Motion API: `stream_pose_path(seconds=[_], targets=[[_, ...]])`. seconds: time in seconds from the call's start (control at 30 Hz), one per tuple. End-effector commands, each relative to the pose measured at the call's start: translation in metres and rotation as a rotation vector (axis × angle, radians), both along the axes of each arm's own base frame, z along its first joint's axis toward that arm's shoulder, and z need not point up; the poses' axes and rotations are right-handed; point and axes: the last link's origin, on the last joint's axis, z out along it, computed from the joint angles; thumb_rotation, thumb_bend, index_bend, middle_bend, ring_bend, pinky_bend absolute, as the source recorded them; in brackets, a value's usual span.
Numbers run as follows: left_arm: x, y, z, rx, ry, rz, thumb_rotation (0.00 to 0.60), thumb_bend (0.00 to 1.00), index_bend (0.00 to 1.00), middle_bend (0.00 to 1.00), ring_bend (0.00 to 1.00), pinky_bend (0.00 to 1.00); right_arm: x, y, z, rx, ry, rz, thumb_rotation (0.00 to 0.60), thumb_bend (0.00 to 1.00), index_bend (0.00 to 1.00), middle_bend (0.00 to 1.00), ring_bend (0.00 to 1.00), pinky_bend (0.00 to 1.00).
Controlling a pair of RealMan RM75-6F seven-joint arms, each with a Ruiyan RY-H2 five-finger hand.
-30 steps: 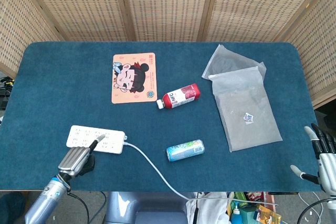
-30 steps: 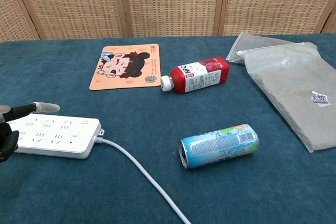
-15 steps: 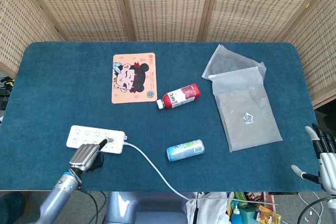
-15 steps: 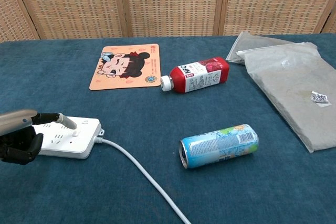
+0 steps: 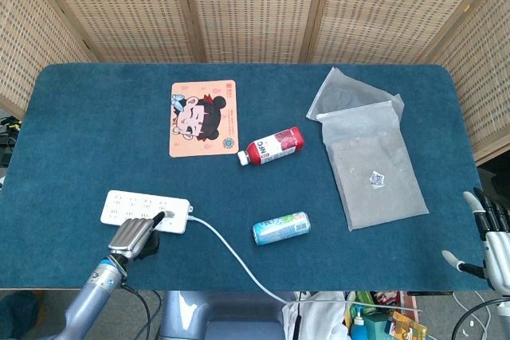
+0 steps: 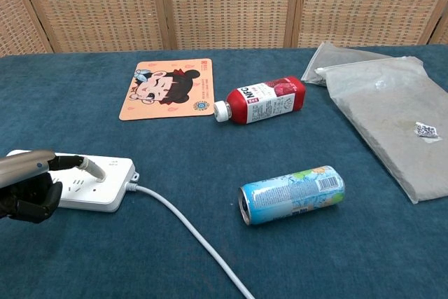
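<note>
Power strip lies at table's 7 o'clock, white cord trailing toward 5. Left hand curled, one fingertip pressing strip's switch end; press looks underway, release left. Right hand at 4 o'clock edge, fingers spread, holding nothing.

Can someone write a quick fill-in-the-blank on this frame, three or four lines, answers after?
1. The left hand presses one extended finger on the white ____ at the table's near left.
2. The red bottle lies on its ____.
3. The cartoon mat lies to the ____ of the red bottle in the head view.
4. The right hand holds ____.

Answers: power strip; side; left; nothing
</note>
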Motion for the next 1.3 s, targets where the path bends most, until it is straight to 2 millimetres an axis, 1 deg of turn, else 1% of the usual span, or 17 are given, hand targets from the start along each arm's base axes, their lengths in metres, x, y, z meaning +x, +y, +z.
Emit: stream_pose_path(seconds=[0.03, 0.2, 0.4, 0.53, 0.6, 0.7, 0.73, 0.77, 0.83, 0.87, 0.9, 0.93, 0.97, 1.0, 1.03, 1.13, 1.3], targets=[[0.0, -0.001, -0.004, -0.016, 0.004, 0.002, 0.6, 0.87, 0.19, 0.97, 0.87, 0.91, 0.0, 0.0, 0.0, 0.001, 0.0, 0.0, 0.6, 0.0, 0.0, 0.0, 0.0, 0.0], [-0.004, -0.002, -0.01, -0.027, 0.017, 0.021, 0.6, 0.86, 0.19, 0.97, 0.87, 0.91, -0.001, -0.001, 0.0, 0.0, -0.001, -0.004, 0.6, 0.0, 0.0, 0.0, 0.0, 0.0], [-0.002, -0.002, 0.0, -0.004, 0.001, 0.02, 0.6, 0.86, 0.19, 0.97, 0.87, 0.91, -0.001, -0.001, 0.0, 0.002, -0.004, -0.004, 0.6, 0.0, 0.0, 0.0, 0.0, 0.0], [0.006, -0.001, 0.016, 0.033, -0.045, 0.005, 0.6, 0.87, 0.19, 0.97, 0.87, 0.9, 0.0, 0.0, 0.001, -0.001, -0.006, -0.001, 0.6, 0.0, 0.0, 0.0, 0.0, 0.0], [0.011, 0.001, 0.034, 0.114, -0.067, -0.021, 0.6, 0.87, 0.18, 0.97, 0.87, 0.9, -0.001, 0.001, 0.002, -0.005, -0.008, -0.002, 0.6, 0.0, 0.0, 0.0, 0.0, 0.0], [0.012, 0.003, 0.056, 0.213, -0.07, -0.052, 0.6, 0.87, 0.18, 0.96, 0.87, 0.89, -0.001, 0.001, 0.002, -0.004, -0.011, -0.001, 0.6, 0.0, 0.0, 0.0, 0.0, 0.0], [0.011, 0.005, 0.068, 0.269, -0.066, -0.066, 0.6, 0.84, 0.16, 0.93, 0.86, 0.87, 0.0, 0.001, 0.002, -0.003, -0.011, 0.0, 0.6, 0.0, 0.0, 0.0, 0.0, 0.0], [0.009, 0.003, 0.079, 0.316, -0.061, -0.081, 0.6, 0.77, 0.13, 0.9, 0.83, 0.83, 0.0, 0.001, 0.002, -0.003, -0.011, 0.001, 0.6, 0.0, 0.0, 0.0, 0.0, 0.0], [0.002, 0.0, 0.095, 0.363, -0.037, -0.101, 0.6, 0.43, 0.04, 0.7, 0.64, 0.61, 0.0, 0.001, 0.002, -0.003, -0.011, 0.003, 0.6, 0.0, 0.0, 0.0, 0.0, 0.0], [0.0, -0.001, 0.099, 0.369, -0.029, -0.105, 0.6, 0.2, 0.01, 0.47, 0.43, 0.42, 0.001, 0.001, 0.002, -0.003, -0.011, 0.004, 0.6, 0.0, 0.0, 0.0, 0.0, 0.0], [-0.005, -0.004, 0.107, 0.381, 0.001, -0.111, 0.6, 0.09, 0.0, 0.31, 0.29, 0.28, 0.001, 0.001, 0.002, -0.003, -0.012, 0.006, 0.6, 0.0, 0.0, 0.0, 0.0, 0.0], [-0.015, -0.007, 0.118, 0.395, 0.053, -0.11, 0.6, 0.04, 0.0, 0.21, 0.19, 0.19, 0.002, 0.002, 0.002, -0.003, -0.012, 0.007, 0.6, 0.0, 0.0, 0.0, 0.0, 0.0], [-0.02, -0.011, 0.126, 0.404, 0.078, -0.106, 0.6, 0.0, 0.0, 0.05, 0.06, 0.07, 0.002, 0.002, 0.002, -0.004, -0.012, 0.009, 0.6, 0.0, 0.0, 0.0, 0.0, 0.0], [-0.024, -0.015, 0.132, 0.411, 0.091, -0.102, 0.6, 0.0, 0.0, 0.0, 0.0, 0.01, 0.002, 0.002, 0.002, -0.004, -0.012, 0.01, 0.6, 0.0, 0.0, 0.0, 0.0, 0.0], [-0.03, -0.019, 0.141, 0.427, 0.106, -0.094, 0.6, 0.0, 0.0, 0.0, 0.0, 0.0, 0.003, 0.003, 0.002, -0.004, -0.011, 0.013, 0.6, 0.0, 0.0, 0.0, 0.0, 0.0], [-0.045, -0.031, 0.157, 0.472, 0.125, -0.074, 0.6, 0.0, 0.0, 0.0, 0.0, 0.0, 0.004, 0.003, 0.001, -0.003, -0.011, 0.015, 0.6, 0.0, 0.0, 0.0, 0.0, 0.0], [-0.06, -0.044, 0.171, 0.511, 0.117, -0.058, 0.6, 0.0, 0.0, 0.0, 0.0, 0.0, 0.004, 0.004, 0.001, -0.004, -0.011, 0.017, 0.6, 0.0, 0.0, 0.0, 0.0, 0.0]])
